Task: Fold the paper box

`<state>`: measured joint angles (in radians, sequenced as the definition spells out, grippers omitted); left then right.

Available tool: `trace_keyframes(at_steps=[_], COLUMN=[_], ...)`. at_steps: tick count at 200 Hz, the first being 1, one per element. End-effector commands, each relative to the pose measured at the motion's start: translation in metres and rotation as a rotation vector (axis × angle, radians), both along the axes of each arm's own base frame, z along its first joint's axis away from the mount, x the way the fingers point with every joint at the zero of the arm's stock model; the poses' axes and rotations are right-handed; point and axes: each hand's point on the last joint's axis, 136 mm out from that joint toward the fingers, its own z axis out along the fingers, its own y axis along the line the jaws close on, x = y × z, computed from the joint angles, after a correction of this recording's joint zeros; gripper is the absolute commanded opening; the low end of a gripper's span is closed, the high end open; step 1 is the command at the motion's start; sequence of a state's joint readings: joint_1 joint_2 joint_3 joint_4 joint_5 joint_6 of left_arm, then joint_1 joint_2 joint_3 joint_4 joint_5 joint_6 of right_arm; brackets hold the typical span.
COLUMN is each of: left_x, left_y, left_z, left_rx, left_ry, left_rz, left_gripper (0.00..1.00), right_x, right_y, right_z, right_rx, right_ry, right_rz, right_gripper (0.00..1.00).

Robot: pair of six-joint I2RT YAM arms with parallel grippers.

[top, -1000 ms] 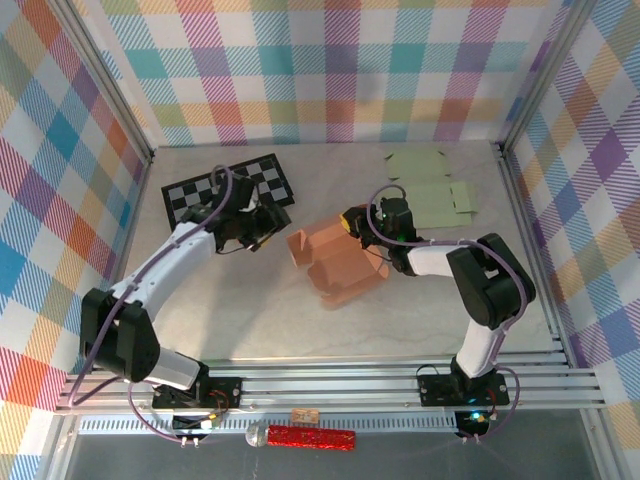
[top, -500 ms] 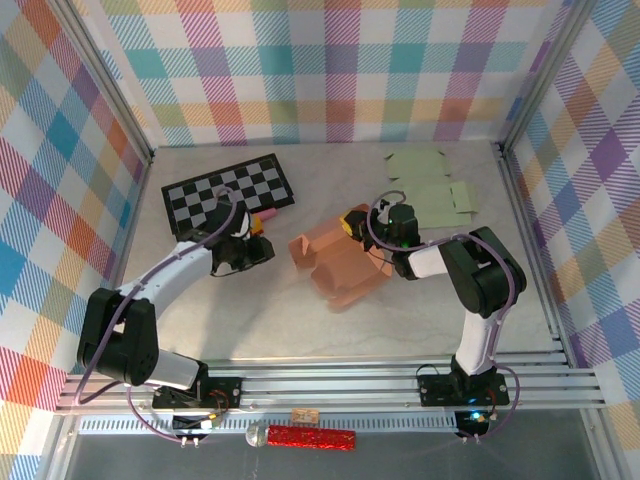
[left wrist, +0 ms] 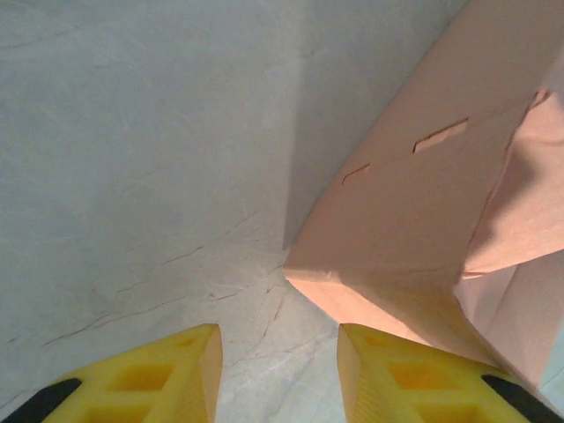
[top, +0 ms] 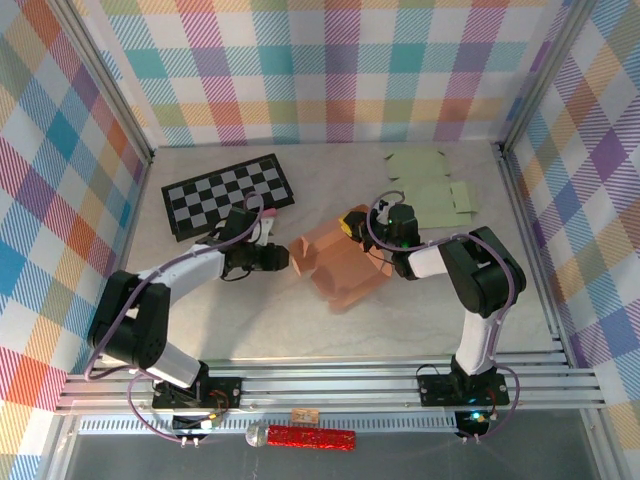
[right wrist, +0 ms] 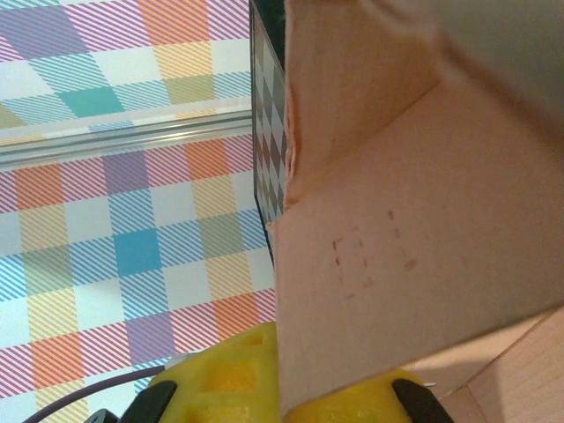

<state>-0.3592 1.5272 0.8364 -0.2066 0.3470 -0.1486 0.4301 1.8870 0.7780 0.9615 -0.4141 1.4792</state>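
Pincer [left wrist: 278, 357]: mine, at lower edge of frame, yellow fingers [left wrist: 141, 379] parted, bare table between | paper box [left wrist: 423, 203]: pink, right side, folded corner pointing at centre, two slits in upper panel | contact: box edge overlaps my lower-right finger, touching undetermined | table [left wrist: 132, 159]: grey, veined, left side

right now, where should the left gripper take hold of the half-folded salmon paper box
Probably the left corner fold of the salmon paper box, approached low from the left. That creased corner juts out ahead of the open left gripper and is thin enough to pinch, while the right gripper clamps the opposite panel.
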Motion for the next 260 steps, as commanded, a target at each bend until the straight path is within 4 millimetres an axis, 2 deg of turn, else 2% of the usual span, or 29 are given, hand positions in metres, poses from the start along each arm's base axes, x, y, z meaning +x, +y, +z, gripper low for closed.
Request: trace_keyframes(at_steps=[1,59,118,148,179,217,260], left_x=[0.003,0.004,0.004,0.006,0.012,0.010,0.014], left_y=[-0.016,-0.034,-0.051,-0.053,-0.053,-0.063,-0.066], left_z=[0.006,0.010,0.010,0.008,0.006,0.005,0.003], left_rx=[-0.002,0.039,0.078,0.112,0.132,0.144,0.167], left_ry=[-0.053,-0.084,-0.104,-0.116,-0.135,-0.153,-0.165], left_rz=[-0.104,-0.168,-0.214,-0.175,-0.106,-0.085,-0.052], left_gripper=[0.40,0.41,0.36,0.35,0.35,0.33,0.28], right_x=[0.004,0.006,0.007,0.007,0.002,-0.003,-0.003], right_y=[0.003,0.005,0.004,0.005,0.004,0.003,0.007], right_z=[0.006,0.011,0.014,0.017,0.012,0.001,0.000], right_rx=[0.007,0.018,0.026,0.031,0.035,0.046,0.051], right_ry=[-0.038,-0.044,-0.046,-0.065,-0.080,-0.080,-0.074], right_rz=[0.020,0.021,0.016,0.013,-0.005,-0.018,-0.017], right_gripper=[0.00,0.00,0.00,0.00,0.00,0.00,0.00])
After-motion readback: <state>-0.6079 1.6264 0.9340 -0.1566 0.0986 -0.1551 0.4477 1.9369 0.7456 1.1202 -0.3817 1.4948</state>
